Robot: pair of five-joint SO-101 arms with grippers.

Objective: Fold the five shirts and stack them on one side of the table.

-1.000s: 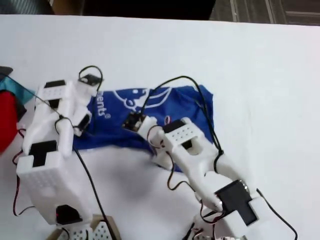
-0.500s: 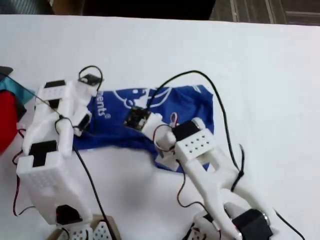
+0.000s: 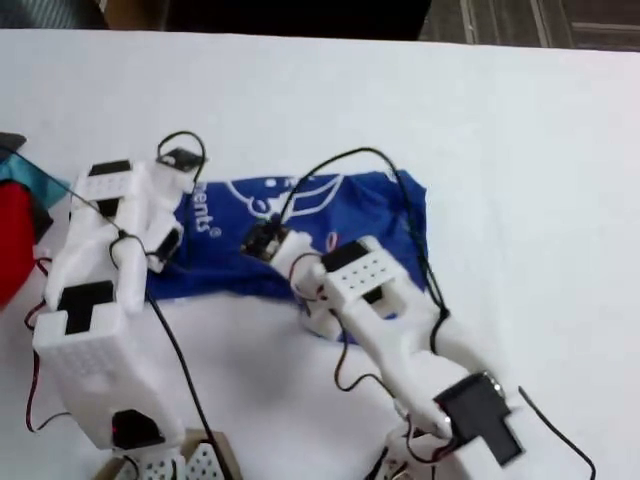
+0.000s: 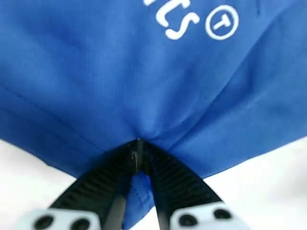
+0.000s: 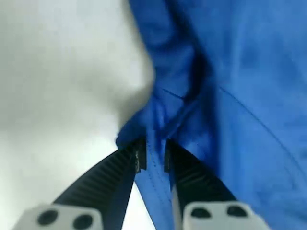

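Blue shirt (image 3: 360,205) lies bunched across the middle of the white counter (image 3: 500,120), and right at its near edge the right claw (image 5: 152,155) is open over a fold of hem, cloth running between its black fingers! Farther along, at the shirt's left end, the left claw (image 4: 138,148) pinches a pucker of fabric tight. A red cloth (image 3: 10,245) sits at the counter's left edge.

We are pinching a gathered fold of the blue shirt (image 4: 120,72) with our left gripper (image 4: 138,147), its black jaws meeting tip to tip on the cloth. White lettering (image 4: 178,23) is showing on the shirt beyond the pinch, and the white table (image 4: 276,184) is lying past the fabric's edge.
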